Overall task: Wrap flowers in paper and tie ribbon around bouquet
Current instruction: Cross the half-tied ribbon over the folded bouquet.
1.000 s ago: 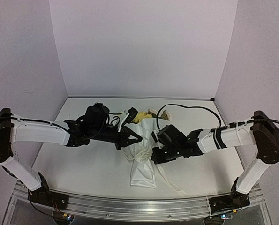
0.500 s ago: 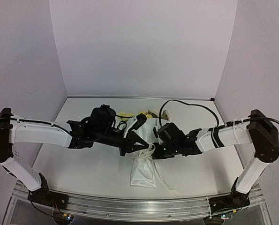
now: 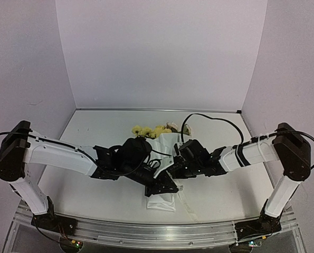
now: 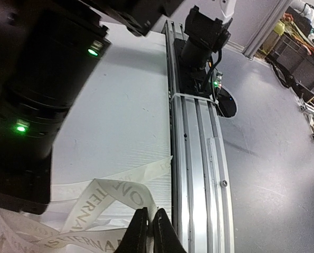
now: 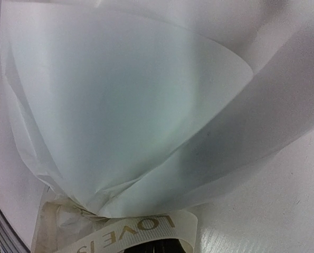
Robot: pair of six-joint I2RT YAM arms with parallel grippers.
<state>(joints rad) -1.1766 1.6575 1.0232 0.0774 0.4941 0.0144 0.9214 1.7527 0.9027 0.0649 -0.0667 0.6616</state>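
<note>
The bouquet (image 3: 166,143) lies in the middle of the table, a white paper cone with the yellow and cream flowers (image 3: 146,130) at its far end. My left gripper (image 3: 169,188) lies over the cone's narrow near end. In the left wrist view it (image 4: 149,224) is shut on the lettered cream ribbon (image 4: 112,192), which loops away to the left. My right gripper (image 3: 174,167) presses against the cone's right side. In the right wrist view the ribbon (image 5: 141,232) folds over its dark fingertips (image 5: 159,246) below the paper (image 5: 125,105). A ribbon tail (image 3: 189,210) trails toward the near edge.
An aluminium rail (image 3: 146,229) runs along the table's near edge and shows close to the left fingers (image 4: 199,147). The right arm's base (image 4: 201,37) stands on it. A black cable (image 3: 212,120) arcs over the table behind the right arm. Walls close in the back and sides.
My left gripper has swung right and toward the near edge, across the cone, taking the ribbon with it. The right gripper has shifted slightly left and away. The flowers show more.
</note>
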